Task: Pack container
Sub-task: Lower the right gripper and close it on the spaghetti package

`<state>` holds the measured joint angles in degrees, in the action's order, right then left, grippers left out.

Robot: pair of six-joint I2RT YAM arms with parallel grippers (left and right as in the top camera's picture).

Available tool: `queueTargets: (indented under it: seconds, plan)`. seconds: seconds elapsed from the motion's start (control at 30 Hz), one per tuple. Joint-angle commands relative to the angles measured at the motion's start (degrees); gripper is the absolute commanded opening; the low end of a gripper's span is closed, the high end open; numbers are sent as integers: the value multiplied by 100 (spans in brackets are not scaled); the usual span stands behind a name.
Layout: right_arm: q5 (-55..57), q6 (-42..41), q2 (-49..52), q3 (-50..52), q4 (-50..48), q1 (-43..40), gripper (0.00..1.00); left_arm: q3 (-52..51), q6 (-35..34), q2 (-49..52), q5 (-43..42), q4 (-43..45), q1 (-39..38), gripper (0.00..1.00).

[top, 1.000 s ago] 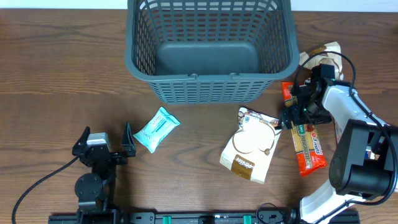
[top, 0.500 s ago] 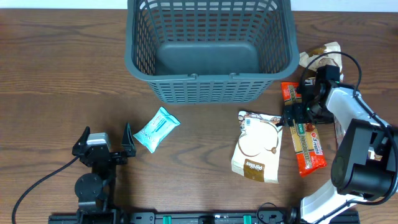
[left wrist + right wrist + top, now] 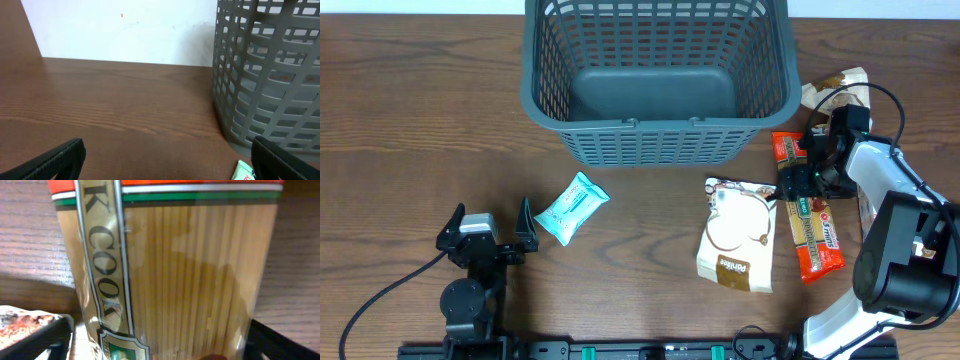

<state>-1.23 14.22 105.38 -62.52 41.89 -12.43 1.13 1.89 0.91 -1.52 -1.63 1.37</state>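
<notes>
The container, a large dark grey lattice basket (image 3: 660, 128), stands at the back centre with nothing in it; its wall shows in the left wrist view (image 3: 270, 75). A long orange spaghetti pack (image 3: 810, 228) lies right of it and fills the right wrist view (image 3: 190, 265). My right gripper (image 3: 799, 186) is open, low over the pack, a finger on each side (image 3: 160, 340). A white-brown pouch (image 3: 735, 238) lies just left of the spaghetti. A teal snack pack (image 3: 572, 207) lies front left, its corner in the left wrist view (image 3: 243, 172). My left gripper (image 3: 486, 236) is open and empty (image 3: 167, 160).
A crumpled beige-brown pack (image 3: 840, 88) lies at the back right, beside the basket's right wall and behind my right arm. A black cable (image 3: 390, 290) runs from the left gripper to the front left.
The right gripper shifted slightly right over the spaghetti pack. The white-brown pouch turned more upright and slid a little toward the front right. The left arm has not moved.
</notes>
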Motion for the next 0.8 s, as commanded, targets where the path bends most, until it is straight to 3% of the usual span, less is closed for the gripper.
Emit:
queueTargets:
  seconds: [0.0,0.07,0.13,0.23,0.27,0.47,0.57,0.77]
  plan:
    - [81,-48,72,50,-39,-42,76,-90,-22,-31,87,-225,-7,99]
    - [81,-48,72,50,-44,-42,75,-90,-22,-31,87,-225,-7,99]
    - [81,-48,72,50,-52,-42,68,-90,-22,-31,87,-225,-7,99]
    - [81,-48,72,50,-57,-42,43,-90,-20,-31,87,-225,-7,99]
    - [81,-48,72,50,-57,-42,40,-90,-20,-31,87,-225,-7,99]
    - [79,-48,72,50,-59,-39,33,-90,-22,-31,87,-225,-7,99]
    - [79,-48,72,50,-59,-39,11,-90,-22,-31,87,-225,-7,99]
    - [11,-50,70,50,-50,-35,7,-90,-20,-31,87,-223,-7,99]
